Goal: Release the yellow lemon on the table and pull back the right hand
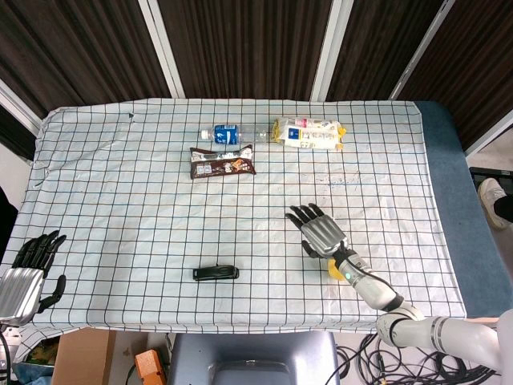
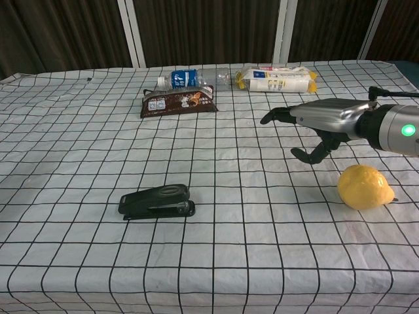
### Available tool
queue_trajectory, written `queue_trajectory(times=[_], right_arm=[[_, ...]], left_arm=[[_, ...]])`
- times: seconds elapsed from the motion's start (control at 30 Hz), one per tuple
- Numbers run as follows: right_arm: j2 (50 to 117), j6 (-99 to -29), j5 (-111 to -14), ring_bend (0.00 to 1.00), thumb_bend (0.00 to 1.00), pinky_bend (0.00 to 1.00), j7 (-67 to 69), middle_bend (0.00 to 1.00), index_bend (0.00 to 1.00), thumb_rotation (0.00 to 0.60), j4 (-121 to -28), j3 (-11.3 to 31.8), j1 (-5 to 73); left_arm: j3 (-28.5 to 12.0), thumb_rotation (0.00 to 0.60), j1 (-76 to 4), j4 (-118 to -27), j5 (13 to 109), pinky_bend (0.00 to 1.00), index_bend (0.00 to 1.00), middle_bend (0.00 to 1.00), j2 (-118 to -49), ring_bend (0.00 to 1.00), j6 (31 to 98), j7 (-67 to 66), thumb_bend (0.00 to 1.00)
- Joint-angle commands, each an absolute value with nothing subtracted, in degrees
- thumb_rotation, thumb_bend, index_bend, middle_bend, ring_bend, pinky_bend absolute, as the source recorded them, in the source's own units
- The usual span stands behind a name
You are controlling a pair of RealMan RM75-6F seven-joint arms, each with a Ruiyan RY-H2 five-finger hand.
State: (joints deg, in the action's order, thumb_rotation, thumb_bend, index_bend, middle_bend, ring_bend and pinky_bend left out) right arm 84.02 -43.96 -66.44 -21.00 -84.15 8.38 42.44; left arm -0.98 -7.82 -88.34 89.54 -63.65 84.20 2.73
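Note:
The yellow lemon [image 2: 365, 187] lies on the checked tablecloth near the front right, free of any grip; in the head view only a sliver of the lemon [image 1: 332, 268] shows under the wrist. My right hand [image 2: 313, 124] hovers above and just behind it, open with fingers curled slightly downward; the same right hand [image 1: 319, 229] points toward the table's far side. My left hand [image 1: 28, 269] hangs open off the table's front left corner, holding nothing.
A black stapler [image 2: 158, 201] lies at the front centre. At the back sit a brown snack pack [image 2: 179, 103], a water bottle [image 2: 193, 78] on its side and a yellow-white packet [image 2: 277, 78]. The table edge [image 1: 439, 233] runs down the right.

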Motion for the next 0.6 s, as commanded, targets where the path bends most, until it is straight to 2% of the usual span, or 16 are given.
queue_trajectory(times=[0.03,0.33,0.6], right_arm=[[84.1,-44.0,-66.2,0.0,0.52,0.0,-21.1,0.0,0.07,0.6,-83.9,8.0,42.7],[81.4,-46.1,-66.9,0.0,0.52,0.0,-19.6,0.0,0.1,0.6,-83.2,6.2,41.2],[79.1,-47.8,-70.0,0.0,0.66,0.0,-16.6,0.0,0.18,0.6,-77.9,3.2,38.4]], left_arm=[[-0.9,0.6,-7.9,-88.2,89.6,0.1,0.0,0.02,-63.7,0.03,84.1,2.8,0.52],[-0.9,0.6,-8.4,-88.2,90.2,0.1,0.0,0.02,-63.9,0.03,83.7,2.9,0.52],[-0.8,0.6,-8.4,-88.3,90.4,0.1,0.0,0.02,-63.9,0.03,83.9,2.7,0.52]])
